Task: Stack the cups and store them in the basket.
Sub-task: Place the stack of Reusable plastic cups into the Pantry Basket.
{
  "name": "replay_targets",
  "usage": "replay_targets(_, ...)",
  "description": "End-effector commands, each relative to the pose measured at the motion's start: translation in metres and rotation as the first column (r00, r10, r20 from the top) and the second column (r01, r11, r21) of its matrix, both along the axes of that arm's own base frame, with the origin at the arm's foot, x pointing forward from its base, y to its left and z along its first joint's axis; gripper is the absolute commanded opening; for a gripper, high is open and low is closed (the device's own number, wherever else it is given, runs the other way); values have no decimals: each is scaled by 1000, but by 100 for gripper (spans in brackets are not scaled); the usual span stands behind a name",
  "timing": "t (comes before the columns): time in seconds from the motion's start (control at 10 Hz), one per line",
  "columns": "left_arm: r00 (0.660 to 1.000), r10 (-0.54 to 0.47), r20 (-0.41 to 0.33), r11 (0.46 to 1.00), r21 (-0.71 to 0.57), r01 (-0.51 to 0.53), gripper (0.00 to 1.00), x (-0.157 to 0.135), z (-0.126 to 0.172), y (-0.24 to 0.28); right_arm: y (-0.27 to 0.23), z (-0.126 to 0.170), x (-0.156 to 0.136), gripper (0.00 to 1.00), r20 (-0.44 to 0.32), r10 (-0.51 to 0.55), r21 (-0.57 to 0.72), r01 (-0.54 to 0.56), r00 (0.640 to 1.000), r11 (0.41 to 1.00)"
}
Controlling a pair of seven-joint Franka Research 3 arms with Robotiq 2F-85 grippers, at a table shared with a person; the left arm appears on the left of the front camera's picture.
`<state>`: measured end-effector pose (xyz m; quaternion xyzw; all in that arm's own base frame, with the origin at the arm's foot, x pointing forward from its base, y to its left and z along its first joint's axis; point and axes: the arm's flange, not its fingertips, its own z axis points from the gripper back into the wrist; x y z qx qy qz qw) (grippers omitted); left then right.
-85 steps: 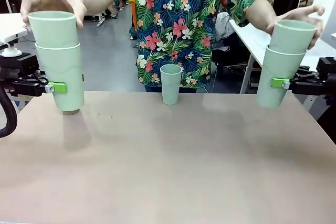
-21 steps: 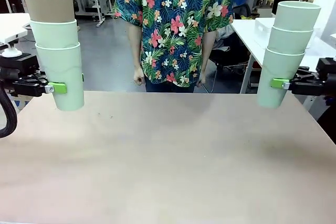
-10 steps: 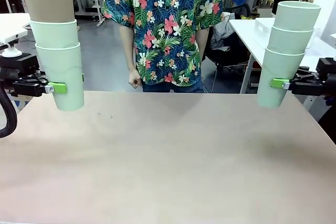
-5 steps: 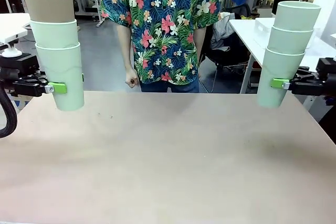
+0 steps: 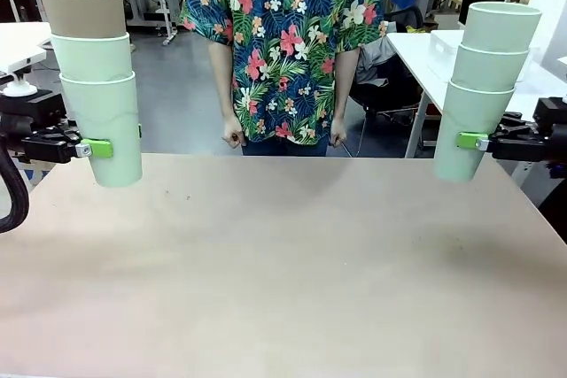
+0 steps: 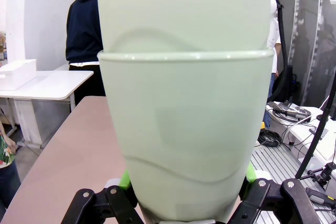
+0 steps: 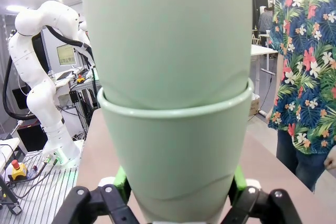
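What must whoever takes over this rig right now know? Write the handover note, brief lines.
Left pincer: shut on the left stack, gripping its lowest cup. The stack is two mint cups with the tan-brown cup on top, held upright above the table.
Right pincer: shut on the right stack of three mint cups, gripped at the lowest, also above the table.
The person's hands hang at their sides, away from the cups.
Done: six cups nested into two stacks.
Left: join the stacks and store them.

The tan matte table (image 5: 283, 272) bears 2 tiny dark specks (image 5: 187, 197) toward its left.
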<state>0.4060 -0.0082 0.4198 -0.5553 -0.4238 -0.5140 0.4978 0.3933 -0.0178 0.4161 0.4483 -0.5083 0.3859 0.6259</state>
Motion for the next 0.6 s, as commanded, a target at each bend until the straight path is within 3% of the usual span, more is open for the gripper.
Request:
replay_targets(0.0,1000,-2,7,1000,-6,2,84,-1,4,0,-1,4,2,87,13,3,-6,-2,1000,1000)
replay_targets(0.5,1000,-2,7,1000,-6,2,84,-1,4,0,-1,4,2,87,13,3,-6,-2,1000,1000)
